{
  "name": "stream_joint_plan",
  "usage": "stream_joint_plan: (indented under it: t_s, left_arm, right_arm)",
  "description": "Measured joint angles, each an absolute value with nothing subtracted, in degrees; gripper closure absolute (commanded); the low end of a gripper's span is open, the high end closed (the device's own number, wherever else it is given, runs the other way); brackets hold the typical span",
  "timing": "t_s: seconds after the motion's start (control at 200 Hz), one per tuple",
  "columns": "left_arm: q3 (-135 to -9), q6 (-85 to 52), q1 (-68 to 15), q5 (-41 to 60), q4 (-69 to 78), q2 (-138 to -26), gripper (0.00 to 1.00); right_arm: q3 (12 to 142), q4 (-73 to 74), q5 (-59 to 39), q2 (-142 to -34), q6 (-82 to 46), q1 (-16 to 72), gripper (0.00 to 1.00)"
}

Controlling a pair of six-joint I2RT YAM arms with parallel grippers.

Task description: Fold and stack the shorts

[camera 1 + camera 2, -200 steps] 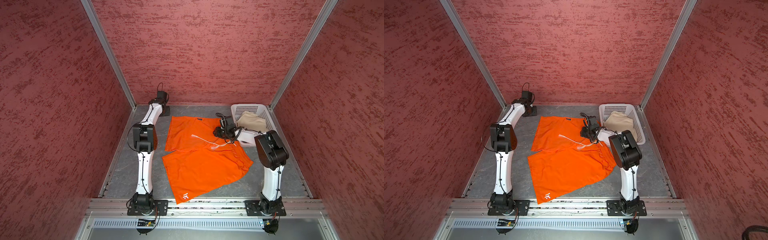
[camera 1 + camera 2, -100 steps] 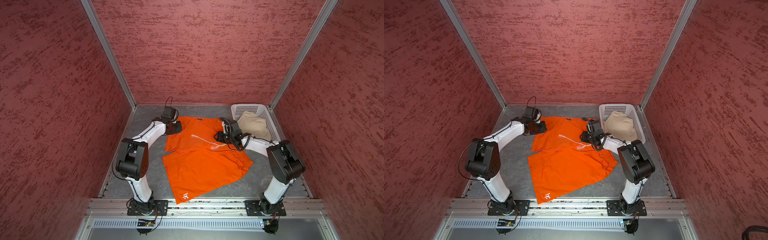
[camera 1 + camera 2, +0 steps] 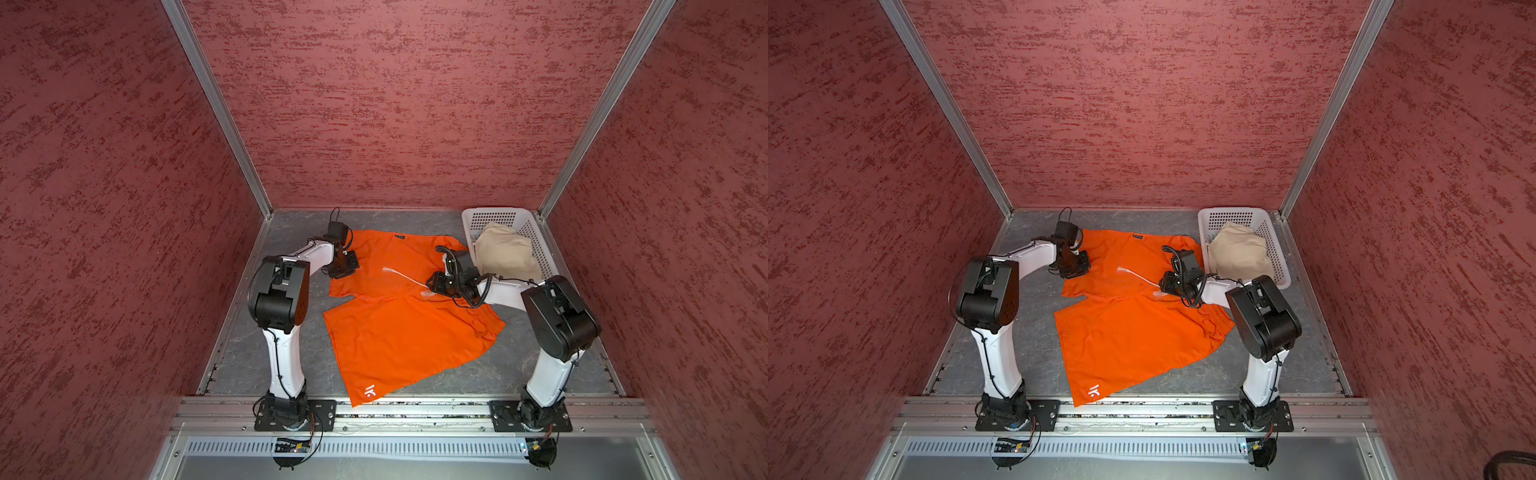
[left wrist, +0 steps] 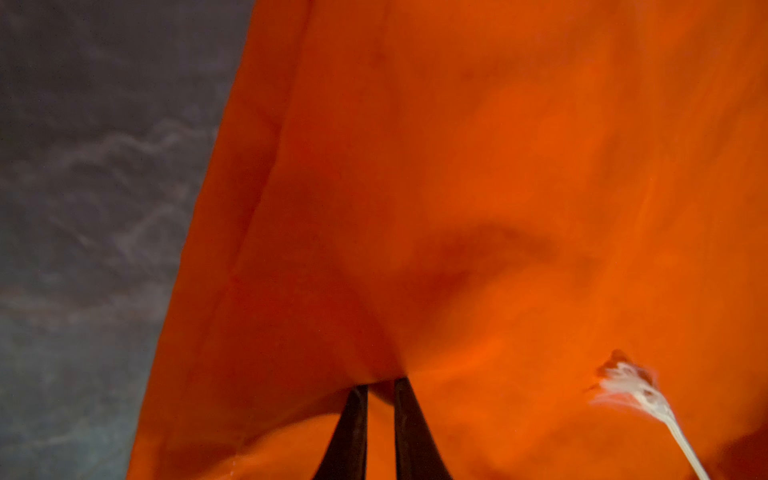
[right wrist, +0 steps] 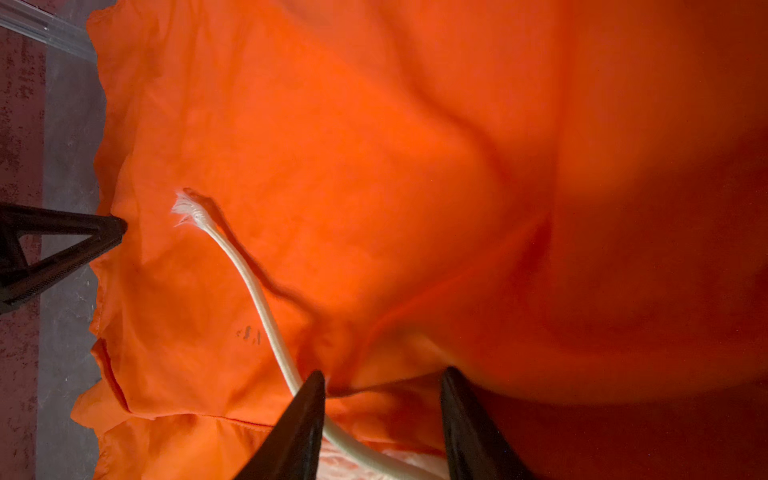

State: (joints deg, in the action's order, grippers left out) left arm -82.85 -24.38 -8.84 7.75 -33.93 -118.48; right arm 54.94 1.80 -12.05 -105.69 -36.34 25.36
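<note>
Two pairs of shorts: one orange pair (image 3: 399,316) spread on the tabletop, one beige pair (image 3: 505,253) bundled in the basket. One white basket (image 3: 490,218) stands at the tabletop's far right corner. One white drawstring (image 3: 405,277) lies across the orange cloth. Two robot arms.

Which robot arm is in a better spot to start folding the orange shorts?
Probably left: the left gripper already pinches the bright orange cloth shorts at their edge, while the right gripper stands open over them.
</note>
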Motion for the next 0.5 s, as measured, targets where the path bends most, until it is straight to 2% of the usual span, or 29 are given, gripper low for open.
stream_joint_plan:
  t_s: [0.286,0.431,0.501]
  left_arm:
    - [-104.62,-21.91,-5.65,8.67,-42.57,-131.52,0.86]
    - [-115.77,-20.08,-3.73,7.4,-46.81,-137.43,0.71]
    - [-116.73,-19.55,-2.87,6.72,-47.97,-137.32,0.7]
  right_arm:
    - [59.75,5.02,-8.54,-110.28,-41.39,27.55,0.48]
    - [62.06,5.48,-8.49,-111.59,-42.48,28.21,0.48]
    - [62.43,5.52,-8.51,-110.91,-42.17,28.29,0.48]
